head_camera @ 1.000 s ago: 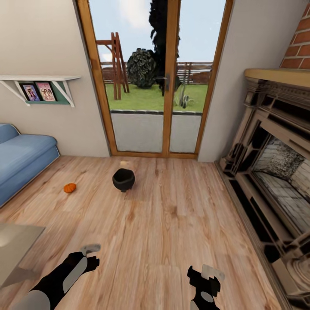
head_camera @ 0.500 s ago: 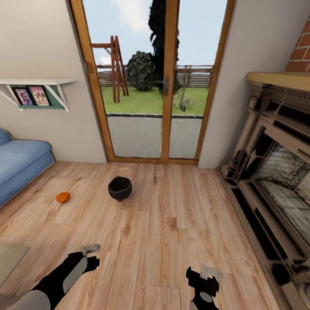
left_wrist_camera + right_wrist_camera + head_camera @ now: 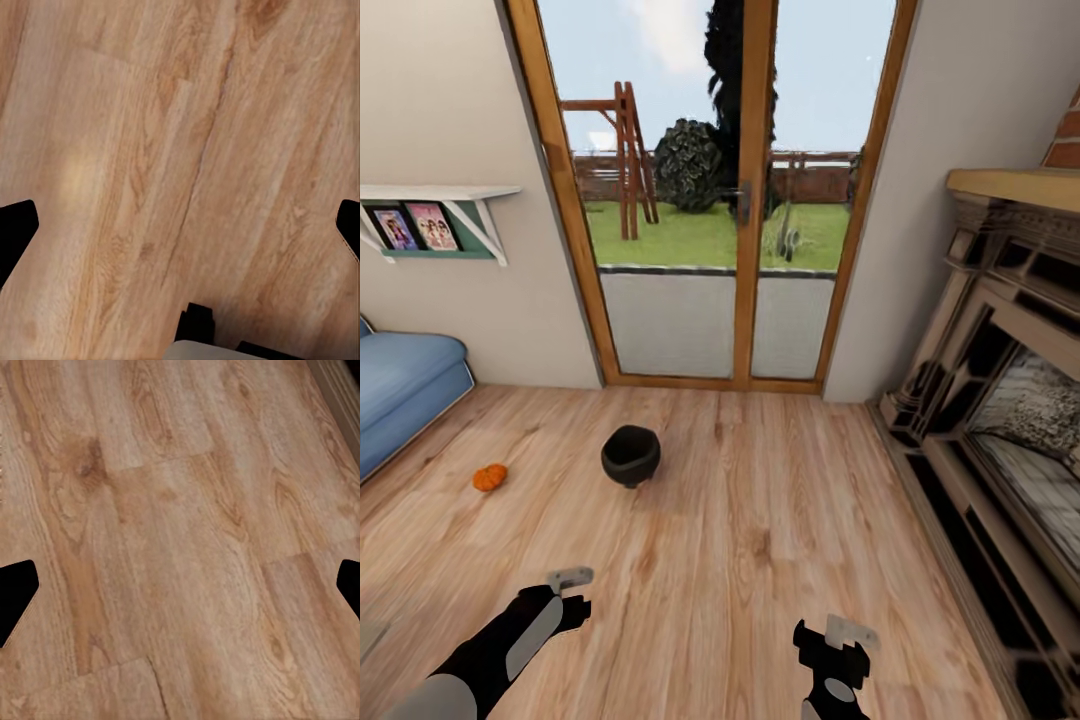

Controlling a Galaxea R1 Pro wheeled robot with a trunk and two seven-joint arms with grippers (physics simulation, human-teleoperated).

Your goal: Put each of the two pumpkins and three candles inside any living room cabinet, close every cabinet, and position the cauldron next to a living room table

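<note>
Living room floor, facing glass doors [image 3: 725, 190].
Fireplace [image 3: 1000, 420] stood right, sofa [image 3: 400, 385] left. Black cauldron [image 3: 630, 456] sat mid-floor; 1 pumpkin [image 3: 489, 477] lay near it, toward the sofa. Left gripper [image 3: 568, 590] and right gripper [image 3: 838, 640] hung low, fingers spread apart, holding nothing.

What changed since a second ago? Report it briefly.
The whole head view shifted, so the camera moved with the robot, advancing toward the glass doors: the sofa has slid leftward and the low table at lower left has almost left the picture. Pumpkin and cauldron remain on the floor. Left gripper and right gripper stay open and empty.
</note>
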